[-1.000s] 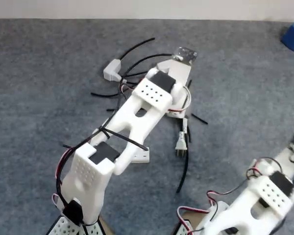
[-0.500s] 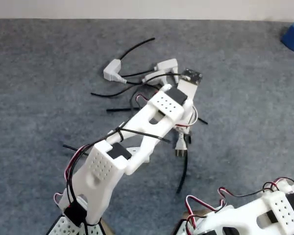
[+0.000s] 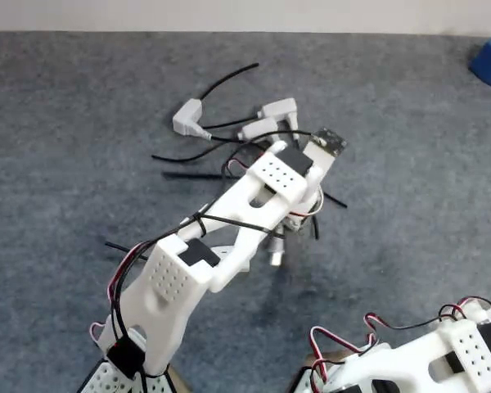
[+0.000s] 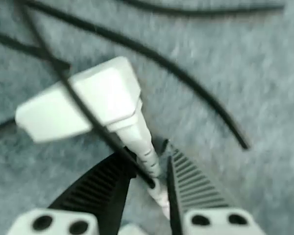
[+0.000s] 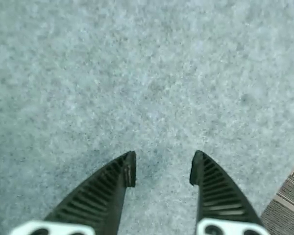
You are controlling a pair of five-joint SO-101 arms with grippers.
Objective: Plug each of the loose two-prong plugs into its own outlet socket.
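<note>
Grasp step: left gripper point(image 4: 149, 152) jaws pinch ribbed neck of white moulded plug point(image 4: 108, 88); right gripper point(image 5: 164, 161) jaws wide. Next move likely needs prongs aligned with white outlet socket point(image 3: 280, 108).

The bench point(image 3: 65, 98) carries a grey carpet-like covering. Directly on it lie a single white connector point(image 3: 188, 117), a pair of white connectors point(image 3: 280, 108) just beside each other, loose black cords point(image 3: 229, 78) and a blue object point(image 3: 489, 61) at one corner
</note>
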